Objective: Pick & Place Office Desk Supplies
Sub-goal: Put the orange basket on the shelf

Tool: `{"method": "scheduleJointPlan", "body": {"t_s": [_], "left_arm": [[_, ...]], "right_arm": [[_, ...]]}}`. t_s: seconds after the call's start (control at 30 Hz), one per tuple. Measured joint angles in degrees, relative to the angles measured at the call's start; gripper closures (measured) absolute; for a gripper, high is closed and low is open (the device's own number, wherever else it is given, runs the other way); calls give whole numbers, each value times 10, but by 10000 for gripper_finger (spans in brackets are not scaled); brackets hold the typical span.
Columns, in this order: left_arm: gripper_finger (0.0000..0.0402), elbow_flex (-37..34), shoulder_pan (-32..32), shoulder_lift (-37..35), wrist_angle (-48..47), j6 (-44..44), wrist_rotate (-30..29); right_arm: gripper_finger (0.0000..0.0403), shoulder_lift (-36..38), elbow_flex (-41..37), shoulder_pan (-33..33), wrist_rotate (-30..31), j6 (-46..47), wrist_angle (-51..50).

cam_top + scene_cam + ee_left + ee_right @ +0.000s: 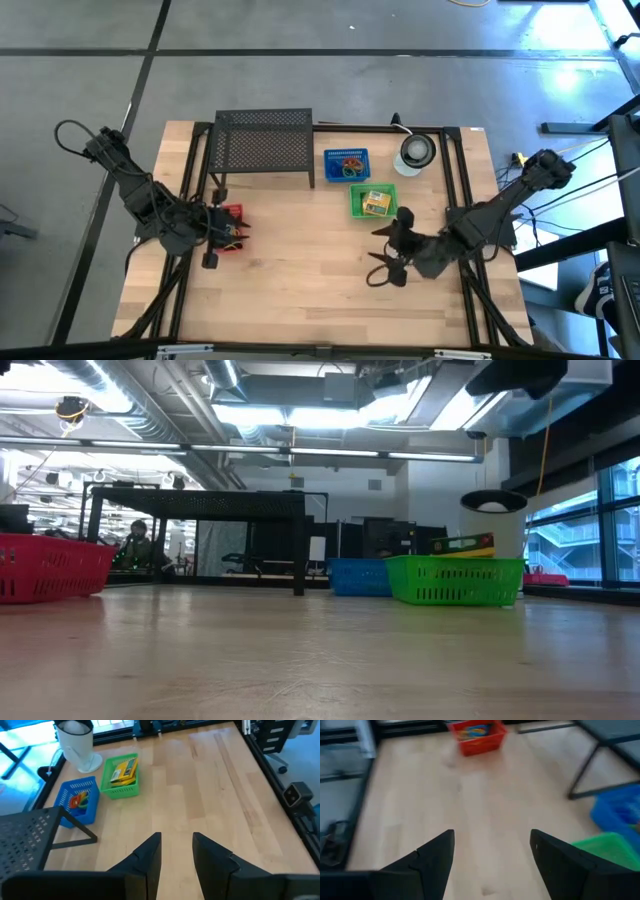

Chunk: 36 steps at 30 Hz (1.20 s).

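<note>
The supplies lie in three small baskets. A red basket [230,215] [477,737] near the table's left side holds mixed coloured items. Coloured loops lie in the blue basket [346,165] [79,800]. The green basket [372,201] [120,775] holds yellow-green boxes. My left gripper [220,240] [176,842] hovers beside the red basket, pointing toward the table's right, open by a narrow gap and empty. Just near of the green basket, my right gripper [385,255] [492,840] is open wide and empty above bare wood, pointing toward the table's left.
A black perforated metal riser [265,145] stands at the far edge, left of the blue basket. A round grey-white object [415,152] [77,742] stands at the far right. Black frame rails run along both table sides. Bare wood lies between the grippers.
</note>
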<state>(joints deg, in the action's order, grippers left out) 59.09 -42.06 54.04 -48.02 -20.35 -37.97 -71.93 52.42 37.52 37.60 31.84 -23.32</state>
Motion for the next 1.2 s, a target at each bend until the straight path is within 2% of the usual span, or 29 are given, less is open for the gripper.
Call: {"method": "scheduleJointPlan", "body": {"t_s": [0.1, 0.17, 0.4, 0.8, 1.0, 1.2], "left_arm": [[299, 0, 0, -1, -3, 6, -13], [299, 0, 0, -4, -10, 8, -16], [299, 0, 1, -24, -28, 1, -27], [296, 0, 1, -40, -34, 1, -46], [299, 0, 1, -38, -33, 1, -51], [298, 0, 1, -38, -33, -1, -59]], "right_arm": [[142, 40, -60, -22, -59, -46, 74], [142, 69, -97, -35, -74, -66, 101], [142, 169, -196, -72, -75, -78, 147], [143, 369, -299, -137, -86, -143, 152], [143, 426, -352, -159, -96, -141, 197], [143, 436, -387, -172, -128, -172, 249]]}}
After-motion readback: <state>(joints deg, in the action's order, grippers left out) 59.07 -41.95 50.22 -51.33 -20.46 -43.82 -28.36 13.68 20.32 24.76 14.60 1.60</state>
